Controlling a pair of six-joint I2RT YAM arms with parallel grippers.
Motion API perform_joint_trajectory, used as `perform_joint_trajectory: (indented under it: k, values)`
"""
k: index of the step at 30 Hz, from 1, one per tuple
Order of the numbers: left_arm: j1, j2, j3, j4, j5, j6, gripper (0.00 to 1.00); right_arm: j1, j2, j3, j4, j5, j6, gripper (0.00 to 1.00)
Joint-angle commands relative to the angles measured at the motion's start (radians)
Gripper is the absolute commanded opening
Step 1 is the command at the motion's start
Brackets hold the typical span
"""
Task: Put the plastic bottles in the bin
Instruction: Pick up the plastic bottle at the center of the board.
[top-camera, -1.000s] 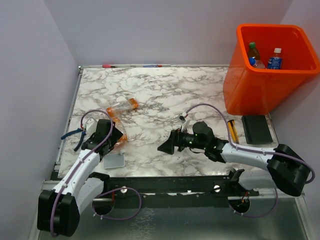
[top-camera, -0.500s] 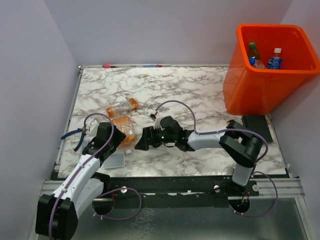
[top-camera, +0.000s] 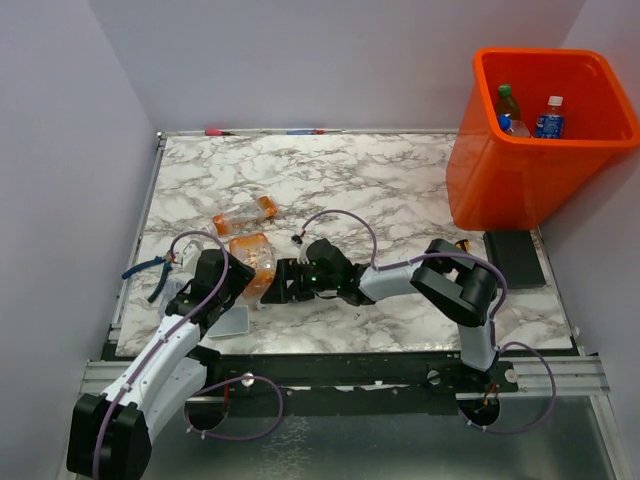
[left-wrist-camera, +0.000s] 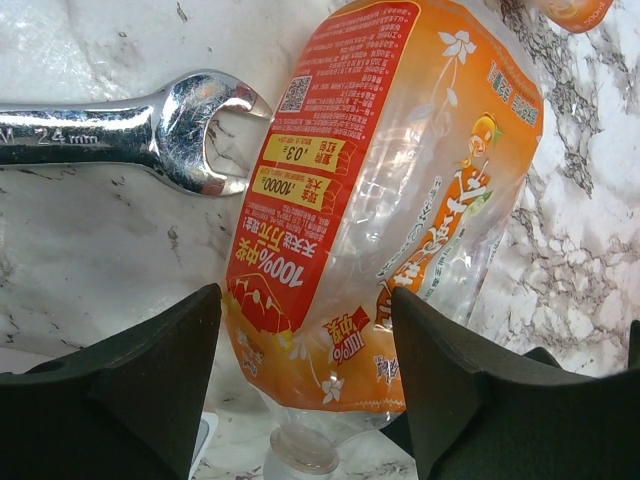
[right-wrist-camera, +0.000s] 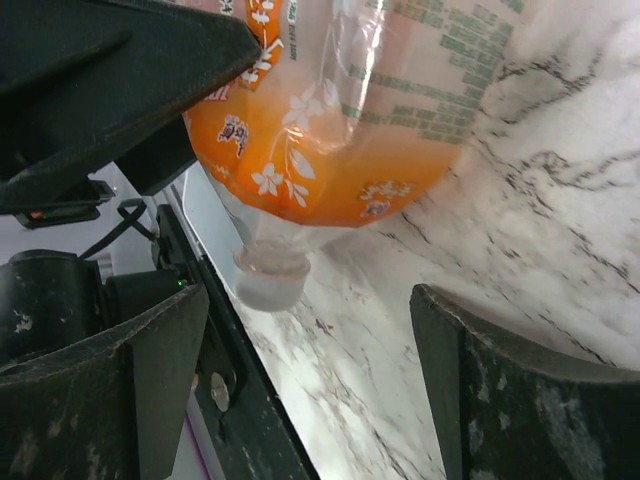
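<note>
A crushed orange bottle (top-camera: 252, 262) with a red label lies at the table's left front. In the left wrist view the bottle (left-wrist-camera: 400, 200) points its pale cap (left-wrist-camera: 300, 450) toward me. My left gripper (top-camera: 232, 287) (left-wrist-camera: 305, 390) is open, its jaws straddling the bottle's cap end. My right gripper (top-camera: 279, 283) (right-wrist-camera: 310, 350) is open and low beside the same bottle (right-wrist-camera: 330, 130), the cap (right-wrist-camera: 270, 275) just ahead of its jaws. A second orange bottle (top-camera: 245, 213) lies behind. The orange bin (top-camera: 500, 190) stands far right and holds a green bottle (top-camera: 507, 100) and a blue-labelled one (top-camera: 549, 118).
A steel wrench (left-wrist-camera: 130, 125) lies left of the bottle. Blue-handled pliers (top-camera: 148, 272) lie at the left edge and a grey pad (top-camera: 228, 321) sits under my left arm. A black block (top-camera: 515, 258) lies in front of the bin. Walls close both sides.
My right arm has swung left across the table, its gripper now beside the crushed orange bottle. My left gripper has moved a little to the right, and more of the bottle shows.
</note>
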Motion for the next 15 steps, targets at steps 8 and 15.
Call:
perform_joint_trajectory:
  k: [8, 15]
  values:
    - [-0.014, -0.038, -0.018, 0.01, -0.006, 0.006, 0.7, 0.02, 0.123, 0.059, 0.081, -0.036, 0.131, 0.69]
    - [-0.018, -0.051, -0.021, -0.001, -0.002, 0.021, 0.71, 0.021, 0.168, 0.079, 0.112, -0.082, 0.158, 0.54]
